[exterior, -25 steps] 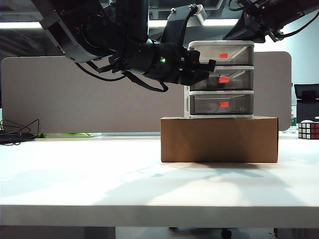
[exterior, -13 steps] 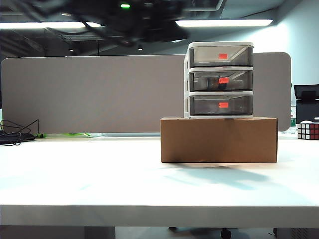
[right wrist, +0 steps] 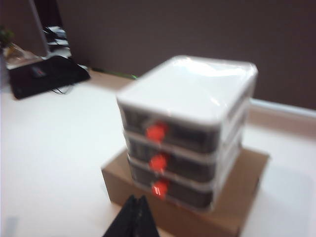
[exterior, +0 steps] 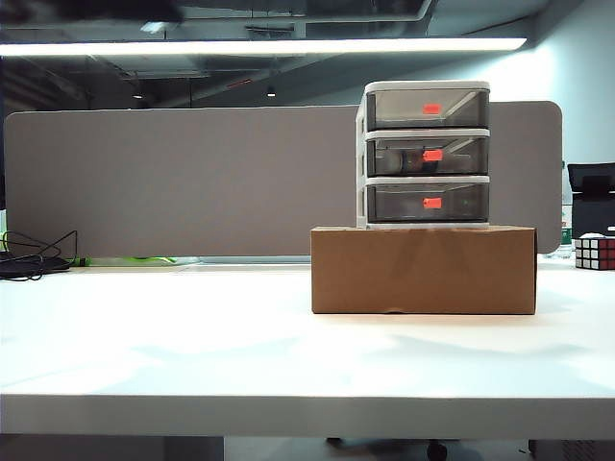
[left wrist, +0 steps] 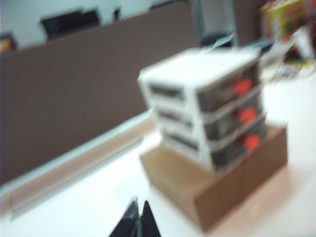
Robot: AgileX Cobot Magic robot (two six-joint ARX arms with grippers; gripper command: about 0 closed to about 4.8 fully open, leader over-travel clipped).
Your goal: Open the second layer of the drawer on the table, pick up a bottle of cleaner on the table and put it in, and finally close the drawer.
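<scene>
Presently I find the drawer point(exterior: 426, 154) shut on its cardboard box point(exterior: 423, 270); the bottle of cleaner point(exterior: 415, 160) lies lengthwise inside the second layer point(exterior: 429, 155). Left gripper point(left wrist: 138, 217) and right gripper point(right wrist: 134, 213), both closed and empty, hover above-front, neither evidently nearer.

No readable text, label, brand, number or sign anywhere. Plain orange-red tabs without lettering on the drawer point(exterior: 427, 154) fronts. Bare brown sides on the cardboard box point(exterior: 423, 270). Only coloured squares on the Rubik's cube point(exterior: 596, 252). Both wrist views too blurred for any lettering.
</scene>
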